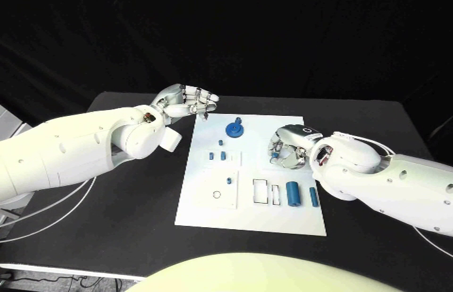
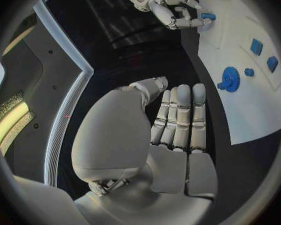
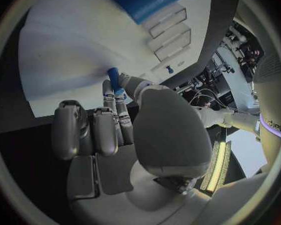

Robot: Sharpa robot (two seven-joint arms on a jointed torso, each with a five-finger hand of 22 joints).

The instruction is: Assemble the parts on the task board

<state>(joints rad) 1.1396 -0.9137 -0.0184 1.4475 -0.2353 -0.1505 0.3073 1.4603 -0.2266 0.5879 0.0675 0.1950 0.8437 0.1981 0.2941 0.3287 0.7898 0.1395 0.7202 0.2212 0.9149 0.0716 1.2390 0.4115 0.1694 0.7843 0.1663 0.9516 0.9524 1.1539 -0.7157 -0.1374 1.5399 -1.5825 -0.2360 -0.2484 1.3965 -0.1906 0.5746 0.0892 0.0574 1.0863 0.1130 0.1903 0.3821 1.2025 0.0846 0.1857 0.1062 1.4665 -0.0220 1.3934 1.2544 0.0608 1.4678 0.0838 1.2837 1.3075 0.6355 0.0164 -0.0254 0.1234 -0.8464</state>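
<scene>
Your left hand (image 1: 185, 100) hovers just off the board's (image 1: 283, 220) far left corner, over the black table (image 1: 123, 233). Its fingers lie straight and side by side in the left wrist view, with nothing in them, so treat it as released and idle. Keep it there, clear of the board, unless the plate starts to slide; then press it on the left edge.

Near that far edge a blue gear (image 1: 233, 130) lies flat on the board, and below it a few small blue blocks (image 1: 217, 155) sit toward the middle. Leave them alone for now.

Your right hand (image 1: 290, 149) is over the middle of the board toward its right edge, pinching a short blue peg (image 3: 115, 79) between thumb and fingertips; the right wrist view shows the peg standing out past the fingers, close above the white surface. Which socket it belongs to I cannot tell. To seat it well, I judge you should bring the peg upright over its hole before lowering, go down slowly, and let go only once it stops sinking. A tilted peg will likely jam or skid.

Near the right part of the near edge, two blue cylinders (image 1: 294, 191) lie beside the rectangular slots (image 1: 260, 190). Keep your wrist high enough not to sweep them.
</scene>
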